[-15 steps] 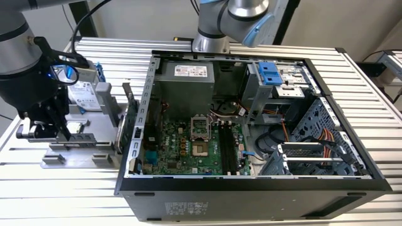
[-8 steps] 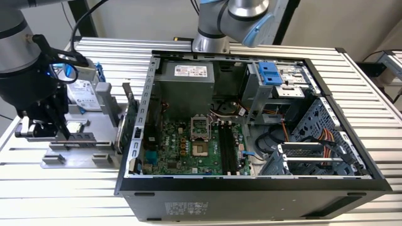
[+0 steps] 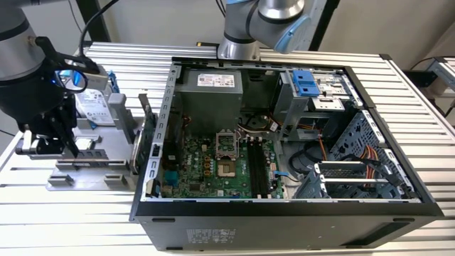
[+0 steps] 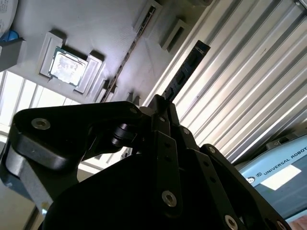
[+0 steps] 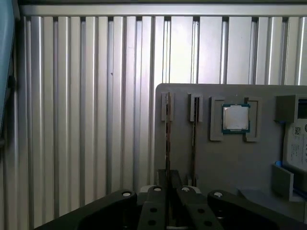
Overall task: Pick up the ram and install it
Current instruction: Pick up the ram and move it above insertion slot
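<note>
1. Gripper (image 3: 70, 149): located at the exterior view's left. It hangs from the arm over the grey holder (image 3: 85, 178), which lies on the ribbed table (image 3: 71, 224).
2. Tool state: in both wrist views the jaws stand narrow, clamped on the ram (image 4: 186, 69) at one end of the stick.
3. Ram position: the dark stick projects straight out past the fingertips. In the first wrist view it appears edge-on (image 5: 167, 139), in line with the holder's outermost slot. Whether it sits in that slot or just above it cannot be told.
4. Holder contents: a processor chip (image 5: 235, 118) lies in a square recess, two slots over from the ram. A hard drive (image 3: 96, 106) with a blue frame stands at the holder's far end.
5. Green card (image 3: 147, 138): upright, between the holder and the computer case (image 3: 284, 226).
6. Computer case: open on its side. The motherboard (image 3: 206, 170) is exposed, and its black memory slots (image 3: 257, 170) are well apart from the ram.
</note>
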You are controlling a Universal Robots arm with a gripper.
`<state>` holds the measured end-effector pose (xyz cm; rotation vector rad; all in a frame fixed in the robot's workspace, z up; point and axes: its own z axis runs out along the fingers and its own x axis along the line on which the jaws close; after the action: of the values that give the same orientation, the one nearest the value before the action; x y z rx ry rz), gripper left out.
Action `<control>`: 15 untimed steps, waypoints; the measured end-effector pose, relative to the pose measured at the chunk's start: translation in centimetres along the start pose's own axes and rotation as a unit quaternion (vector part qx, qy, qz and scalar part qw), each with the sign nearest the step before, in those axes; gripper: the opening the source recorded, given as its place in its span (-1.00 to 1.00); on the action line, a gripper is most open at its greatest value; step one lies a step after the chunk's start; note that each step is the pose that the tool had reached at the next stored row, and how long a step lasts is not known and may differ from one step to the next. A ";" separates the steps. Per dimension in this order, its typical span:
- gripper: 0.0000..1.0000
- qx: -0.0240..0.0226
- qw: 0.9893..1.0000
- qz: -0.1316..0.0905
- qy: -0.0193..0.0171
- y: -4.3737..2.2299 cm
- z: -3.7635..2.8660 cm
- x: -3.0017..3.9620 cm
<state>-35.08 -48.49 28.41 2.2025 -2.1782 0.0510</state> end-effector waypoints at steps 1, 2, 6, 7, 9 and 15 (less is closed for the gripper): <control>-1.00 0.000 1.000 0.000 0.000 0.00 -0.03 0.00; -1.00 0.000 1.000 0.000 0.000 0.00 -0.05 0.00; -1.00 0.000 1.000 0.000 0.000 0.00 -0.15 0.01; -1.00 0.000 1.000 0.000 0.000 0.00 -0.17 0.01; -1.00 0.000 1.000 0.000 0.000 0.00 -0.22 0.01; -1.00 0.000 1.000 0.000 0.000 0.00 -0.35 0.02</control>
<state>-35.08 -48.48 28.76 2.2024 -2.1784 0.0510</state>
